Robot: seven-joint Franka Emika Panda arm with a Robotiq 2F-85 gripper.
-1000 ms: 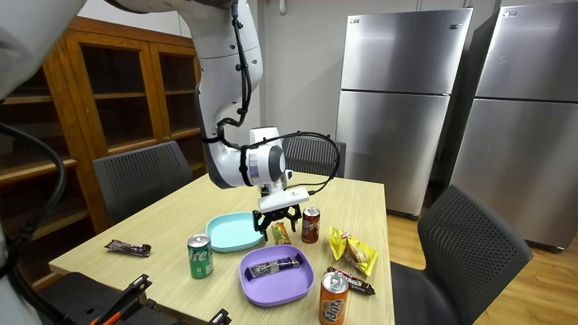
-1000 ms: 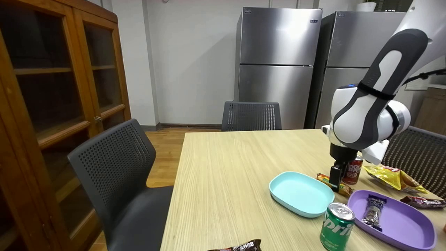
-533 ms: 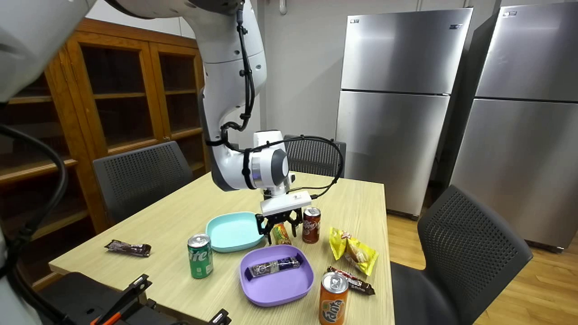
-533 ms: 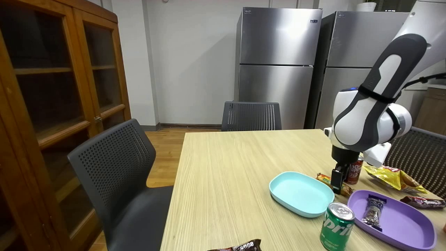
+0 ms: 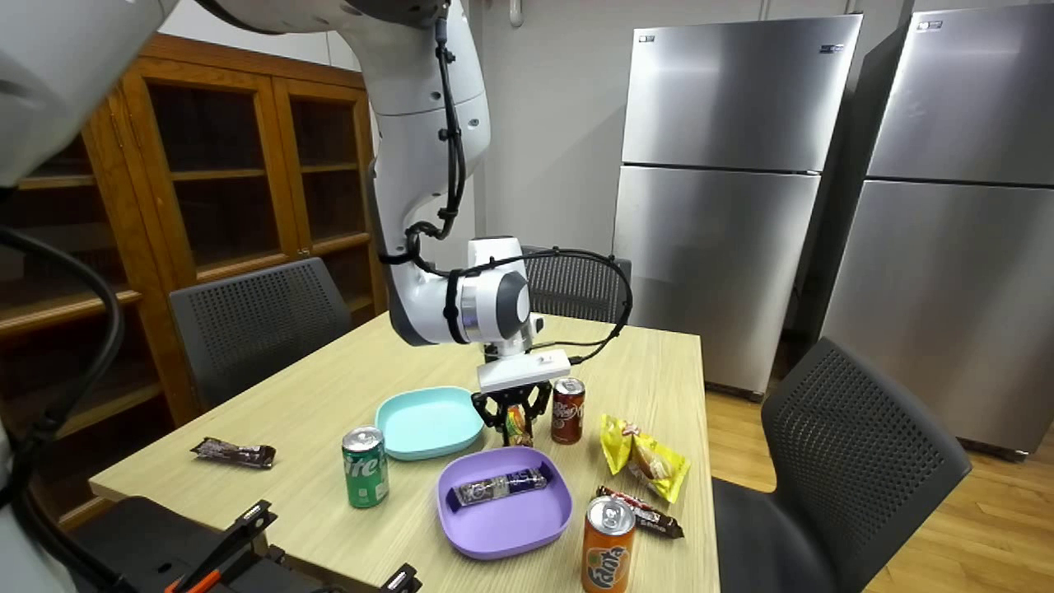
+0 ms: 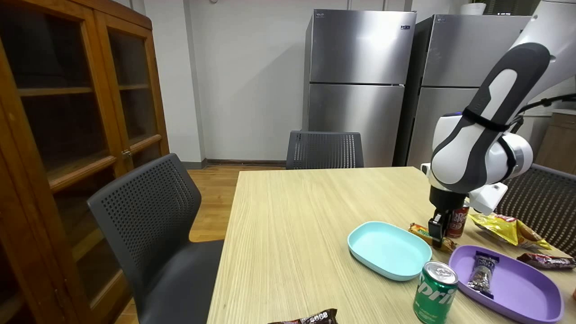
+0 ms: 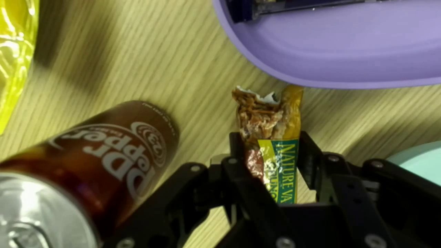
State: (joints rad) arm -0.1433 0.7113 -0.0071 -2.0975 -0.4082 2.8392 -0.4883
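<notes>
Snack bar: printed plastic-film wrapper, glossy, crinkled at the end. Gripper: hard-looking black parts, low sheen, shiny screw heads. Dark red can: glossy printed metal, bare silvery lid. Green can and orange can: the same finish. Purple tray and turquoise tray: smooth plastic, satin finish. Yellow bag: shiny film, creased. Table: pale wood-grain top, smooth, mostly matt. Robot arm: smooth white casing, soft gloss. Fridges: brushed-looking steel, reflective. Cabinet: varnished wood, glass-like panes. Chairs: matt dark plastic, perforated backs. Floor: wooden boards, light sheen.
</notes>
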